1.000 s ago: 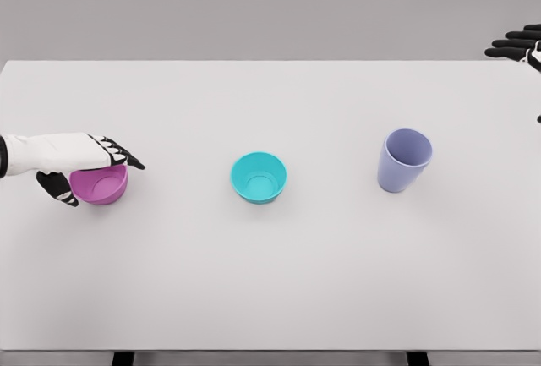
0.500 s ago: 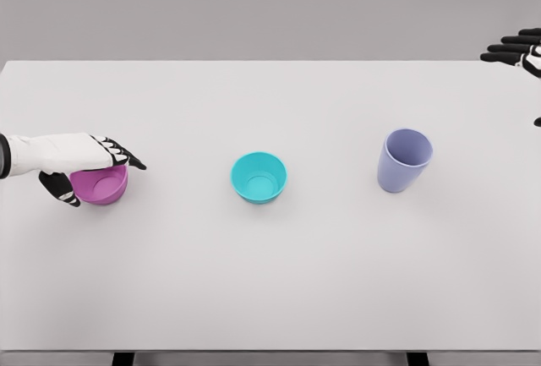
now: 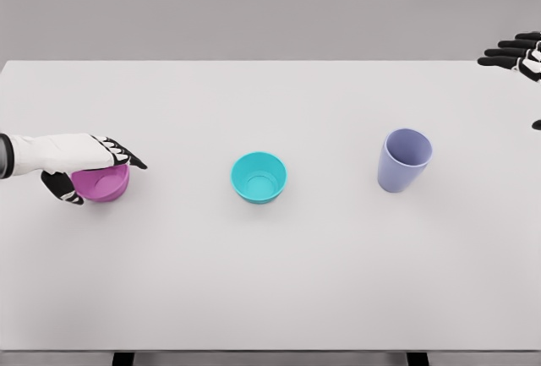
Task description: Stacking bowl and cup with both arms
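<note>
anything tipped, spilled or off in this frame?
Nothing stands out. Pink bowl, teal bowl and purple cup all sit upright and apart on the table; left hand reaches over the pink bowl, right hand hovers far right.

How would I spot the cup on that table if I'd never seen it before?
Start from the white table and look right of the turquoise bowl at its middle. The lavender cup stands there alone, untouched. It is taller and narrower than either bowl, and unlike the pink bowl at the far left, no hand is on it.

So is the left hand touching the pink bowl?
Touching: in the head view the left hand reaches over the pink bowl, fingers over its rim, thumb against its side.
</note>
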Available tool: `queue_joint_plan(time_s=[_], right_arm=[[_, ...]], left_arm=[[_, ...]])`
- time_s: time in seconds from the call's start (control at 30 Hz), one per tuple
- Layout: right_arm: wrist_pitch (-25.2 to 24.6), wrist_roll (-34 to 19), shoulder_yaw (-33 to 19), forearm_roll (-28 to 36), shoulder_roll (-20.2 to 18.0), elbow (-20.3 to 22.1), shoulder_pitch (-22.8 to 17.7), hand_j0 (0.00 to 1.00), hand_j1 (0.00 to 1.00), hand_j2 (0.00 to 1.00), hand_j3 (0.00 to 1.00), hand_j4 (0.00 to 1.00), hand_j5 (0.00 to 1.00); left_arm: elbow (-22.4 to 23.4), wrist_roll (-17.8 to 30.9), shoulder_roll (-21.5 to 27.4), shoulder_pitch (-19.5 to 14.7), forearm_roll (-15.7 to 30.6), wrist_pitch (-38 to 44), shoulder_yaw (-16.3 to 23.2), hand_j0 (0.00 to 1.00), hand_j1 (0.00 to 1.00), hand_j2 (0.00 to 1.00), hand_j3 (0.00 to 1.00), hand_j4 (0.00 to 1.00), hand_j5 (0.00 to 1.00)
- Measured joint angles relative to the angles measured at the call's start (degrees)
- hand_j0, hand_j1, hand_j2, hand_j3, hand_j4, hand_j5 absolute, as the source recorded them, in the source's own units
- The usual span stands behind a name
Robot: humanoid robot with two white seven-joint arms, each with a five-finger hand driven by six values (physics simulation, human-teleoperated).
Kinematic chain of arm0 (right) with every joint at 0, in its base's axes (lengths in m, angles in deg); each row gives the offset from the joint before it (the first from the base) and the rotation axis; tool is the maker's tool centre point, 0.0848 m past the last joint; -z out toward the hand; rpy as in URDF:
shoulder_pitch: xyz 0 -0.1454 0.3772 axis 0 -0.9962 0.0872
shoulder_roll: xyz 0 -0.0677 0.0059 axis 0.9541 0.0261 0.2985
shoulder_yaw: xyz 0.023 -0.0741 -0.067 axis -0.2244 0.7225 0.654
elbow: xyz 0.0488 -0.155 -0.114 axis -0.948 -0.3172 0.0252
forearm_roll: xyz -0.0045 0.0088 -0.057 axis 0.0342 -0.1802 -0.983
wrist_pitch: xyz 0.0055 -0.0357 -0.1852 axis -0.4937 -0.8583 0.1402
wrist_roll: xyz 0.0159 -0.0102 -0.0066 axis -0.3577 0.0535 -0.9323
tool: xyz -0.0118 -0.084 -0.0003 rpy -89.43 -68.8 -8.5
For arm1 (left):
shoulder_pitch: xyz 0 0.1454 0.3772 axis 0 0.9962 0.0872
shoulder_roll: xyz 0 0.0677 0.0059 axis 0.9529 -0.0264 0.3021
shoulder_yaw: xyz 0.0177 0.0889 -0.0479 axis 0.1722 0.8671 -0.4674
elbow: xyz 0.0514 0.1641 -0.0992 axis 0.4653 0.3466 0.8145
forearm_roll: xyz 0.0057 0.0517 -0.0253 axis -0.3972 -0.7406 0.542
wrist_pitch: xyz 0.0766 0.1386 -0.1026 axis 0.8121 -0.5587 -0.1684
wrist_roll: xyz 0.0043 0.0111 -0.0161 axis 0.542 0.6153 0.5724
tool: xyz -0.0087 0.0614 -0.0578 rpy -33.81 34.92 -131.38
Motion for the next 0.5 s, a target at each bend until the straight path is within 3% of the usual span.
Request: queue_joint_plan(time_s=[0.1, 0.3, 0.5], right_arm=[[0.0, 0.0, 0.0, 0.0, 0.0, 0.0, -0.3, 1.0, 1.0, 1.0, 1.0, 1.0, 1.0], [0.0, 0.0, 0.0, 0.0, 0.0, 0.0, -0.2, 1.0, 1.0, 1.0, 1.0, 1.0, 1.0], [0.0, 0.0, -0.2, 0.0, -0.3, 0.0, -0.3, 1.0, 1.0, 1.0, 1.0, 1.0, 1.0]], left_arm=[[0.1, 0.0, -0.1, 0.0, -0.1, 0.0, 0.0, 0.98, 0.98, 0.98, 0.98, 0.98, 0.98], [0.2, -0.1, -0.1, 0.8, -0.2, 0.0, -0.1, 0.75, 0.75, 0.75, 0.75, 0.75, 0.75], [0.2, -0.1, -0.1, 0.8, -0.1, 0.0, -0.1, 0.73, 0.73, 0.73, 0.73, 0.73, 0.73]])
